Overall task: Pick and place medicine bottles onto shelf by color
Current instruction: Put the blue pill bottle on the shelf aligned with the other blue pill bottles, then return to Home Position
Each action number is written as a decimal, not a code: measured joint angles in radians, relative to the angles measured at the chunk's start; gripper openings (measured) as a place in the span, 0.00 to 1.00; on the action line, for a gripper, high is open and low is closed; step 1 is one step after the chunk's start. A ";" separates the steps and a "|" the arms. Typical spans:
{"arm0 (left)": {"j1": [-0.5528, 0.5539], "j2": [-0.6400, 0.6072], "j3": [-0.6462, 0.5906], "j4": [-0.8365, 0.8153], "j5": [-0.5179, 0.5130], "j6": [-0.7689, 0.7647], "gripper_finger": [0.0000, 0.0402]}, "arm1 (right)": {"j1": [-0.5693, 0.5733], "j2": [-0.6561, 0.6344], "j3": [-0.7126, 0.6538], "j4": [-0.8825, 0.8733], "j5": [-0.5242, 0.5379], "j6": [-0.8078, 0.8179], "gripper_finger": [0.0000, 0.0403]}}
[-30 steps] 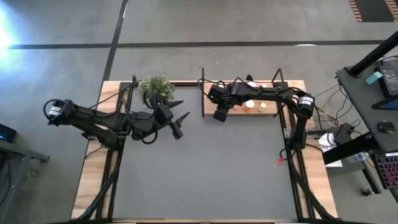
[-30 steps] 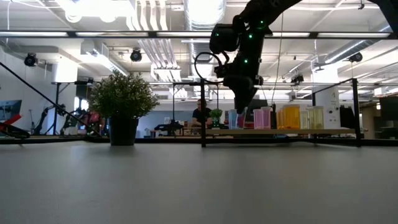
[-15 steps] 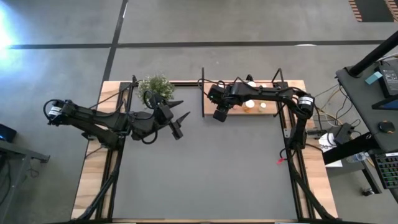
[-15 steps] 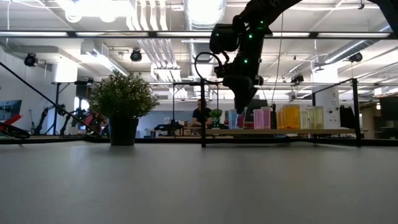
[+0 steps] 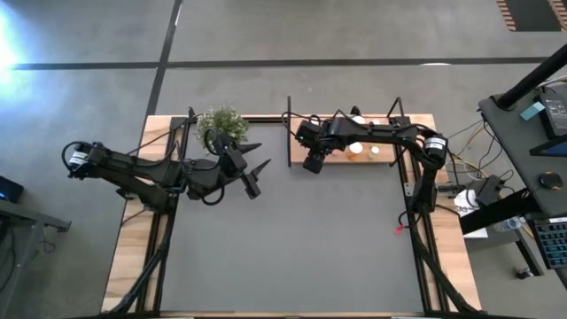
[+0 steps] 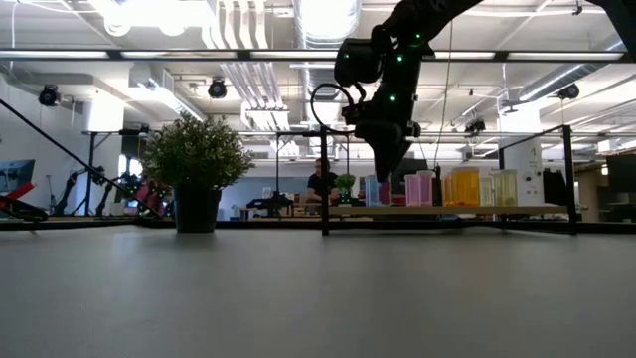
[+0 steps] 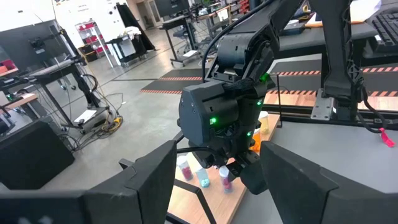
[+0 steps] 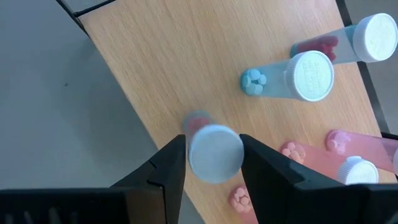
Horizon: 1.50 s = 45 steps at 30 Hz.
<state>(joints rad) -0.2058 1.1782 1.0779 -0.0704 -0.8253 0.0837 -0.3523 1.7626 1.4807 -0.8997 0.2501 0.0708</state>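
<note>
The light wooden shelf [image 5: 385, 160] stands at the table's far right; it also shows in the low view [image 6: 447, 210]. My right gripper [image 8: 213, 163] is above the shelf's left end [image 5: 312, 161], with its fingers on either side of a white-capped pink bottle [image 8: 214, 152]. The bottle stands upright on the board [image 8: 155, 74]. More bottles stand on the shelf: pink [image 6: 418, 188], orange [image 6: 462, 187] and yellow-green [image 6: 503, 187]. My left gripper [image 5: 259, 158] hangs open and empty over the table, left of the shelf. My right gripper holds the pink bottle by its white cap [image 8: 214, 155], pinched between the two fingers. The fingers come from above and point down. The bottle is upright, and its lower end [image 8: 199, 119] seems to rest on the shelf board.
A blue bottle [image 8: 292, 78], a red one [image 8: 356, 40] and pink ones [image 8: 354, 163] stand close by on the shelf. Thin black posts [image 6: 324, 179] rise at the shelf's edges. A potted green plant [image 5: 221, 122] stands at the far left. A person [image 6: 320, 183] sits in the room behind.
</note>
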 joint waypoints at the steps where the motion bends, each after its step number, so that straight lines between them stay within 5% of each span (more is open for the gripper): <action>1: 0.000 0.000 0.000 0.000 0.000 0.000 0.54 | 0.000 0.000 0.000 0.000 0.000 0.000 0.35; 17: 0.000 0.000 0.000 0.000 0.000 0.000 0.54 | 0.000 -0.021 0.022 -0.010 0.004 0.009 0.35; 31: 0.000 -0.004 0.001 -0.002 0.000 0.001 0.54 | 0.000 -0.021 0.192 -0.111 0.013 0.006 0.35; 38: 0.000 -0.157 0.004 -0.102 -0.001 0.001 0.54 | 0.005 -0.051 0.314 -0.234 0.013 -0.007 0.35; 45: -0.002 -0.341 -0.018 -0.289 0.010 -0.129 0.54 | 0.040 -0.232 0.181 -0.056 0.013 -0.046 0.35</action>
<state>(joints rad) -0.2074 0.8375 1.0598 -0.3595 -0.8152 -0.0449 -0.3119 1.5302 1.6613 -0.9562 0.2633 0.0251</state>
